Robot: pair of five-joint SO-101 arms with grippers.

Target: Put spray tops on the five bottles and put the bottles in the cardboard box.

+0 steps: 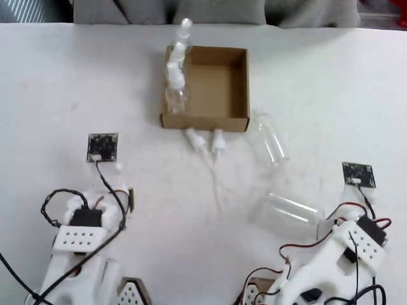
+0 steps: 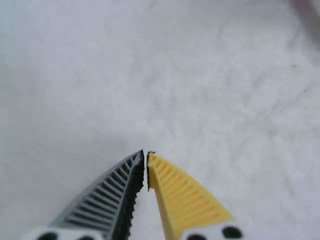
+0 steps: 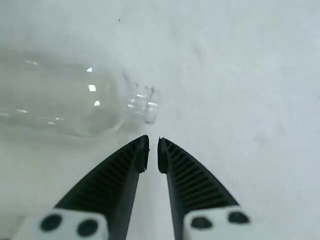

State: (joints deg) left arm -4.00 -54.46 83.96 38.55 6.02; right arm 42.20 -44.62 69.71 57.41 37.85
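Pointing at white table (image 1: pixel 63 76), grey seats (image 1: pixel 216 9) beyond: left pincer (image 2: pixel 146 170) pressed together, right pincer (image 3: pixel 152 155) slightly open.

- left arm (image 1: pixel 79 241): white printed shell, black cable loops, grid of small holes on 1 block
- right arm (image 1: pixel 343 251): white shell, black and red wires
- left gripper (image 2: pixel 146 161): 1 grey ribbed finger, 1 yellow, white base, dark holes
- right gripper (image 3: pixel 152 150): 2 black ribbed fingers, white base, dark holes
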